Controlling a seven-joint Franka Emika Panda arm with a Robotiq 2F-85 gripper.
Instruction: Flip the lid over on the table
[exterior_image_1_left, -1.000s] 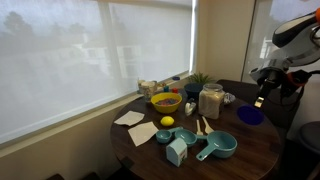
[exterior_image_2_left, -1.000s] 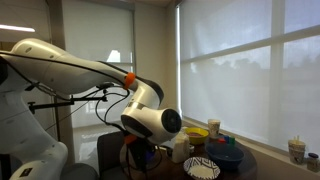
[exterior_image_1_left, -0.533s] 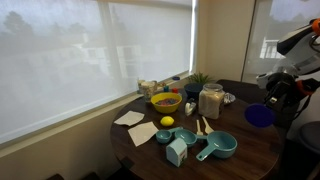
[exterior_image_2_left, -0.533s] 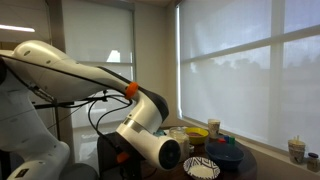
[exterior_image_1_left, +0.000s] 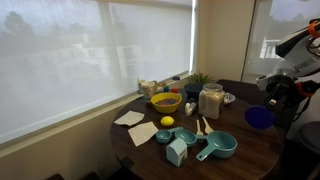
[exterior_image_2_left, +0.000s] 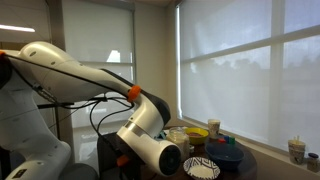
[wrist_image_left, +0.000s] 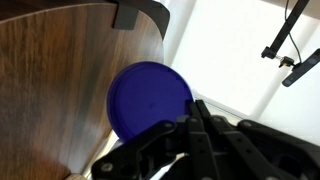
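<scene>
The gripper (wrist_image_left: 192, 119) is clenched on the rim of the lid (wrist_image_left: 148, 98) (dark blue), by the desk (wrist_image_left: 50, 90) edge.

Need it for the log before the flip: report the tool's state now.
Tool: closed, holding the dark blue lid by its rim.
</scene>
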